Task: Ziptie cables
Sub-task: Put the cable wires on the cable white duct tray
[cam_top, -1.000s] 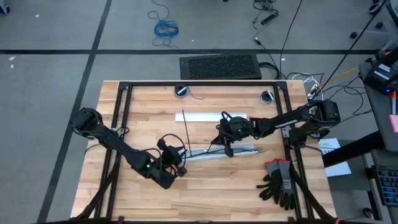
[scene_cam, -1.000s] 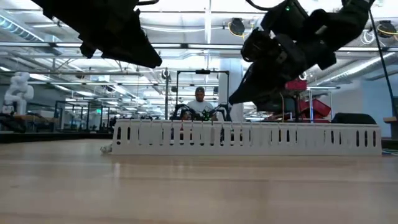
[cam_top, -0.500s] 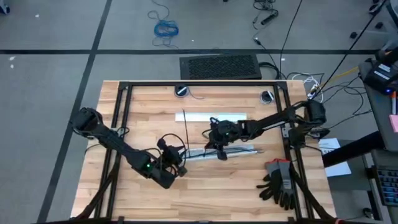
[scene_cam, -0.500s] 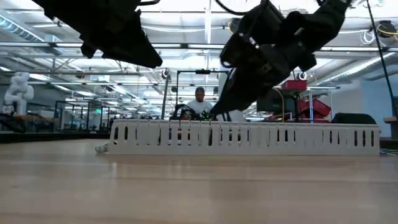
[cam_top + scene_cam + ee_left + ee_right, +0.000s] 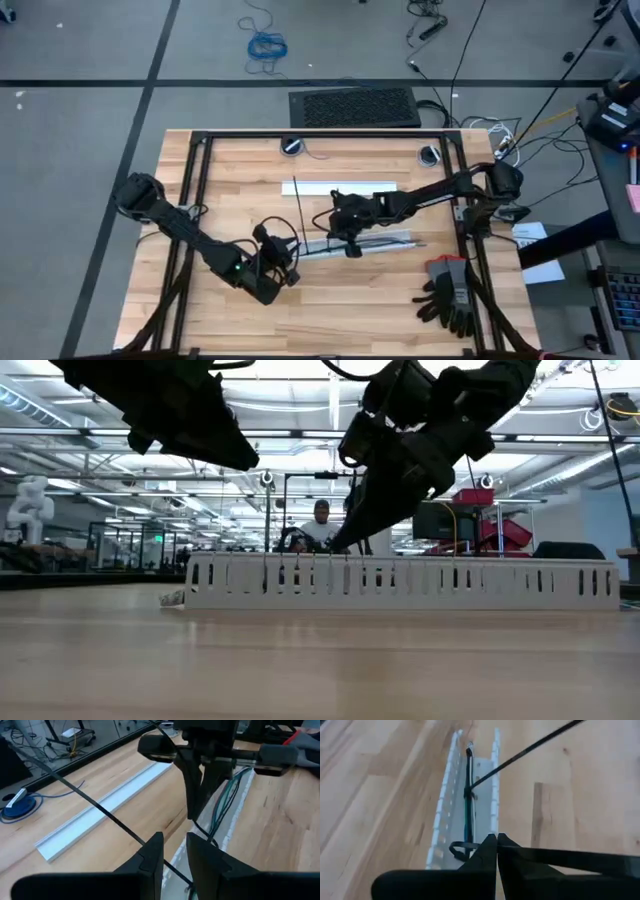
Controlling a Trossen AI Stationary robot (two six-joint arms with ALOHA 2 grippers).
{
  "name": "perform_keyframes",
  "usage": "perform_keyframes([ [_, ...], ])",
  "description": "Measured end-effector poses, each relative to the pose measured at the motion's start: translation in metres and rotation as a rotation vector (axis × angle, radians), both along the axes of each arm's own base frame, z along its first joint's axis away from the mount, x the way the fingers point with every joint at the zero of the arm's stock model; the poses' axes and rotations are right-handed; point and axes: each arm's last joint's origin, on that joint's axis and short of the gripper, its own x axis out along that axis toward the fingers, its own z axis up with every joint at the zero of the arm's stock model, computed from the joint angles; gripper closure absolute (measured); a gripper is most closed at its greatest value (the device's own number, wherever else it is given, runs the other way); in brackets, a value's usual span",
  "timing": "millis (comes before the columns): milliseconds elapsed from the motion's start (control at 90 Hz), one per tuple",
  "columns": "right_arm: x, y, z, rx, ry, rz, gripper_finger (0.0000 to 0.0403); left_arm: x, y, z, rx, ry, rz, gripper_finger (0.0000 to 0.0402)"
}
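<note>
Your right gripper (image 5: 345,244) slid left along the white duct (image 5: 390,240).
Fingers pinched together on a ziptie (image 5: 457,848) around the cables (image 5: 468,815); left gripper (image 5: 290,268) slightly parted, empty.

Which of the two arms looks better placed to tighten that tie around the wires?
Probably the right gripper: it sits directly over the cables in the white duct, shut on a ziptie. The left gripper waits beside.

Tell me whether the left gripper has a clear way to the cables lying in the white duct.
Probably yes. The left gripper hovers near the end of the white duct, and the cables lie open from above. The right gripper, shut on a ziptie, crowds the middle of the bundle, so only the near end looks free.
</note>
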Motion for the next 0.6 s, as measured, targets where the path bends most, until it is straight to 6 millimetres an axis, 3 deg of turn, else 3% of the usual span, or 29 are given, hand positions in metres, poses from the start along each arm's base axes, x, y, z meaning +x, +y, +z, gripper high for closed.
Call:
perform_keyframes([
  [600,-0.002,-0.004,-0.011,-0.062,0.067,-0.063,0.0403,0.0,0.0,0.0,-0.002,-0.002,0.0,0.0318],
])
